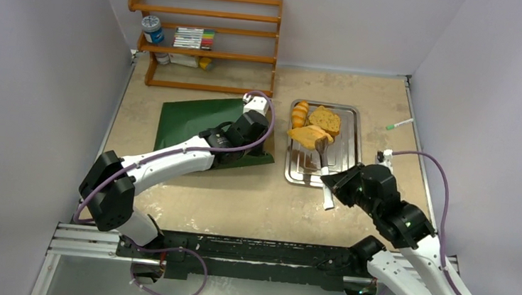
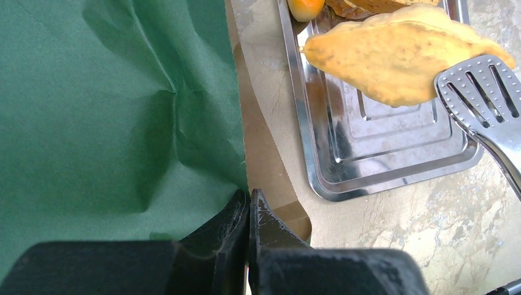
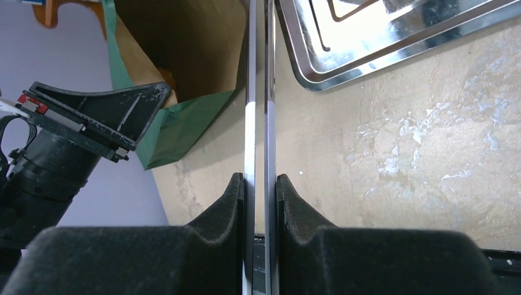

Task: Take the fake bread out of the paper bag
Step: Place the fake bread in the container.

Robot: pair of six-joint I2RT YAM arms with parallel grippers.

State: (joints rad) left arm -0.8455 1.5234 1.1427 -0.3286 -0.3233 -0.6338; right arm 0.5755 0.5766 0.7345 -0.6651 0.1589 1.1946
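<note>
**Both grippers clamped: one on the bag, one on the tongs**

At 10 o'clock from the table's centre the paper bag (image 1: 193, 120) lies green side up. Its mouth faces 3 o'clock, and its brown inside shows in the right wrist view. The left gripper (image 2: 249, 201) has its jaws pressed together on the mouth's edge, pinching the paper.

Just beside the mouth, at 3 o'clock, sits the metal tray (image 1: 343, 158) with the fake bread (image 1: 309, 134):
- A striped orange roll (image 1: 300, 114) lies at the tray's 11 o'clock corner.
- A brown slice (image 1: 326, 119) lies next to the roll.
- The tan toast (image 2: 393, 55) overhangs the left rim.

The slotted head of the tongs (image 1: 323, 164) touches the toast's 4 o'clock edge. At 4 o'clock the right gripper (image 3: 261, 182) squeezes the tongs' two arms, leaving a thin gap between them.
</note>
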